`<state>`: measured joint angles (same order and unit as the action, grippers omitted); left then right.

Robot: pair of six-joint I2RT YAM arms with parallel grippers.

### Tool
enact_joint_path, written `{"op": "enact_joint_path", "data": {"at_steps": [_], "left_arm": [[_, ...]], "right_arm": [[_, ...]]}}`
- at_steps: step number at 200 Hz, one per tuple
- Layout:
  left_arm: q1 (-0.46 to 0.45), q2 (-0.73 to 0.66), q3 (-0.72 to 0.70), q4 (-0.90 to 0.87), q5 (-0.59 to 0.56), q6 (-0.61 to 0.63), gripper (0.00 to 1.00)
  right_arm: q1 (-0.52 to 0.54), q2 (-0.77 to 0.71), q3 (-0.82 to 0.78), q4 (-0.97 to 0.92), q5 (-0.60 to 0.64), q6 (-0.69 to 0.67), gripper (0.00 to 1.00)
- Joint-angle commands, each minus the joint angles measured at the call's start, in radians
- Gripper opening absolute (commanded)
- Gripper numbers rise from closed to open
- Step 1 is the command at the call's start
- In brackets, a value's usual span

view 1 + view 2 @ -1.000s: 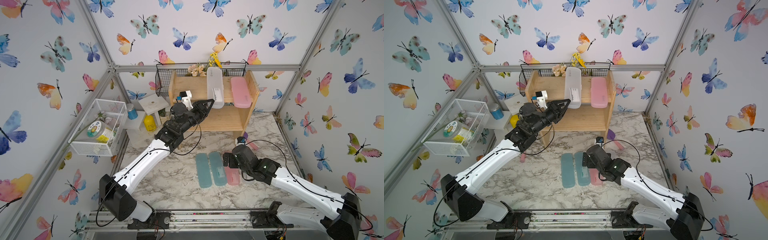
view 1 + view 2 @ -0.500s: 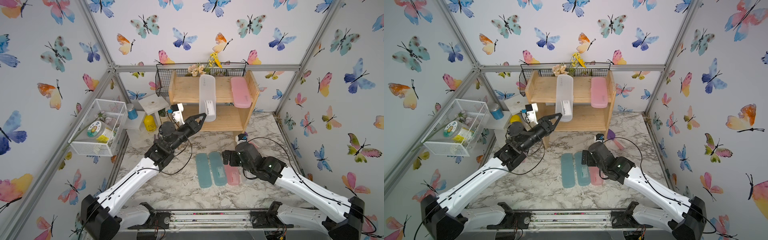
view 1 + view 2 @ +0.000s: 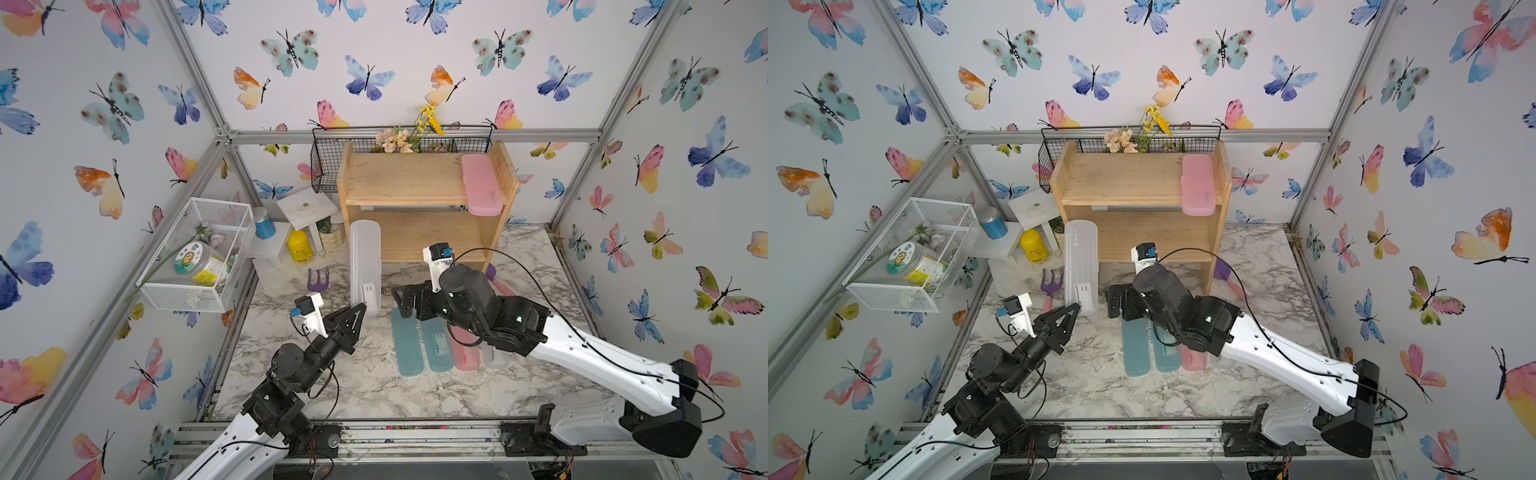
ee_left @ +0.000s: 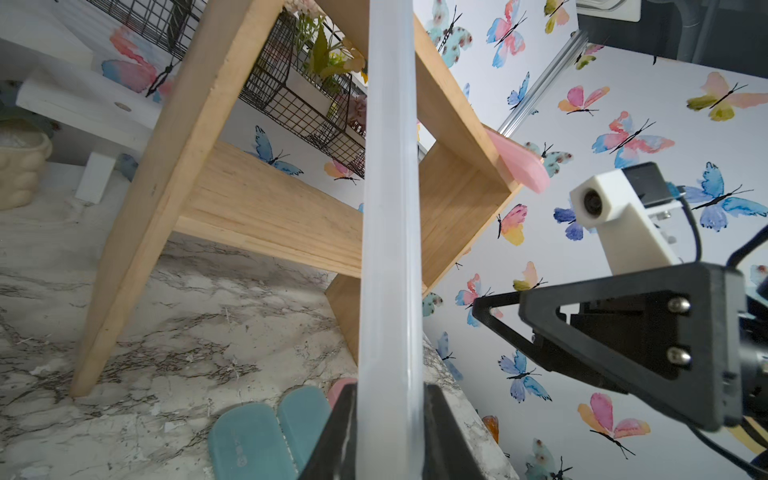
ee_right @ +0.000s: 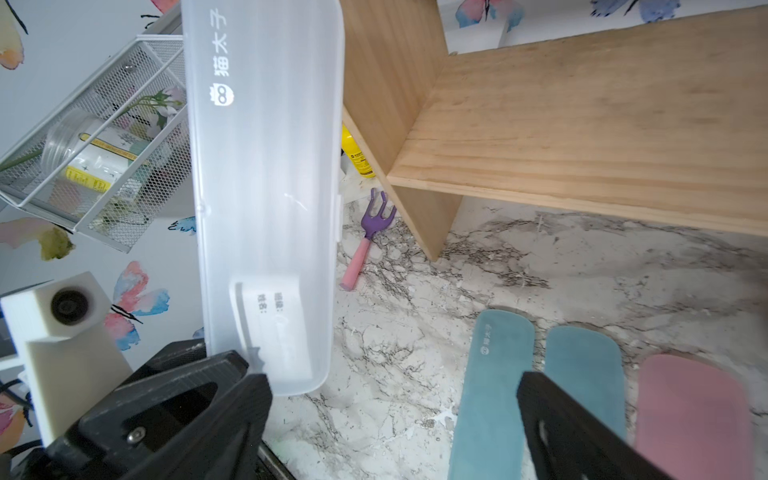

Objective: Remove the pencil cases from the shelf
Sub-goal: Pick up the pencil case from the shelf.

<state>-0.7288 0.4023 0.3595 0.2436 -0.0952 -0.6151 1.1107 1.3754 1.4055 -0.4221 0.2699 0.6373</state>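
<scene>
**Carrying a white case away from the shelf**

White pencil case [image 3: 365, 266]: off both tiers of the shelf [image 3: 407, 178], up in the air just in front of its left side panel, long axis pointing back at that panel.

Likely trouble from here:
- Swinging or sagging in the grip, with nearly the whole length cantilevered beyond a pinch at one tip.
- Slipping out altogether, smooth frosted plastic giving little hold.
- Clipping the shelf's left panel with the far end if turned before backing off.
- Bumping the right gripper [image 3: 411, 303], close by in front of the shelf's middle.

Gripped only at the labelled end, the one farthest from the shelf, by the left gripper [image 3: 360, 309]. Jaws drawn in to a narrow gap, clamped across the slim thickness of the case. Everything else sticking out past the fingertips toward the shelf.

Right gripper: jaws spread wide, holding nothing. Poised above the shelf-side ends of a row laid on the marble table [image 3: 365, 386] in front of the shelf: two teal pencil cases [image 3: 407, 353], a pink case [image 3: 463, 355] and a pale case [image 3: 496, 360], mostly hidden under the arm.

Left to fetch, judging by this: last pink pencil case [image 3: 482, 185], at the right end of the shelf's top tier and overhanging its front edge.

Purple garden fork [image 3: 318, 280] on the table beside the shelf's left leg, best kept clear of when setting down.
</scene>
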Motion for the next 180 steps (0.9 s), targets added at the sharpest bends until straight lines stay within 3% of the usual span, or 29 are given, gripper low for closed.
{"op": "enact_joint_path", "data": {"at_steps": [1,45,86,180], "left_arm": [[-0.004,-0.017,0.016,0.002,-0.037,0.046,0.14],[-0.006,-0.023,0.006,0.002,-0.035,0.031,0.13],[-0.007,-0.043,-0.009,0.006,-0.038,0.02,0.13],[-0.01,-0.058,-0.028,0.003,-0.035,0.007,0.13]], "right_arm": [[0.021,0.059,0.081,0.084,-0.071,-0.021,0.99],[0.027,0.164,0.125,0.166,-0.116,-0.013,0.99],[0.028,0.246,0.189,0.15,-0.084,-0.021,0.99],[0.026,0.317,0.248,0.181,-0.089,-0.031,0.99]]}}
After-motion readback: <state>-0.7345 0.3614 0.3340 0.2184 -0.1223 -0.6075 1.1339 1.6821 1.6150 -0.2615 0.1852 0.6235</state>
